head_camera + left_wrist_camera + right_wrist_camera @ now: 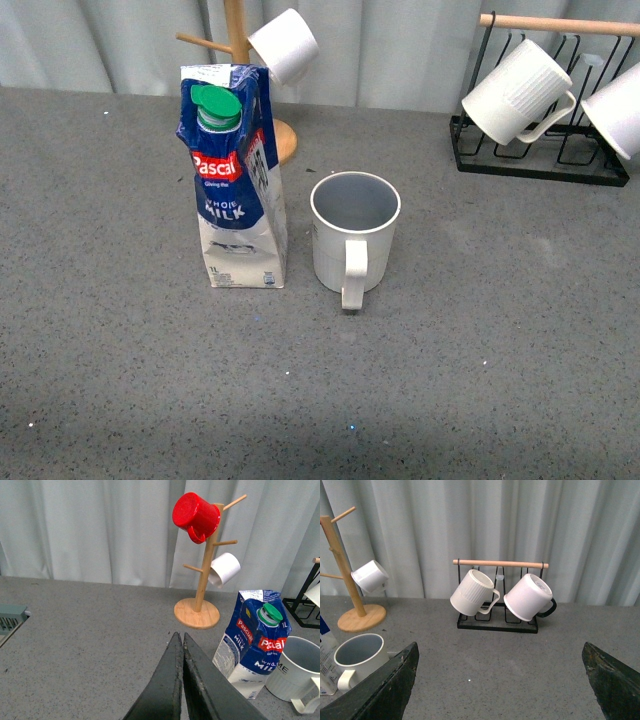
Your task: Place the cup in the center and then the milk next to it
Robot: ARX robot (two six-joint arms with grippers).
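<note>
Cup [354, 236] beside milk [235, 180] — left fingers [172, 680] pressed together, right fingers [390, 685] spread.

Two white mugs, a ribbed one [473, 599] and a smooth one [527, 598], hang on a black wire rack [498, 624]. The cream cup [359, 659] stands near a wooden mug tree [350, 580]. The right gripper's dark fingers [385, 685] are spread wide.
</note>
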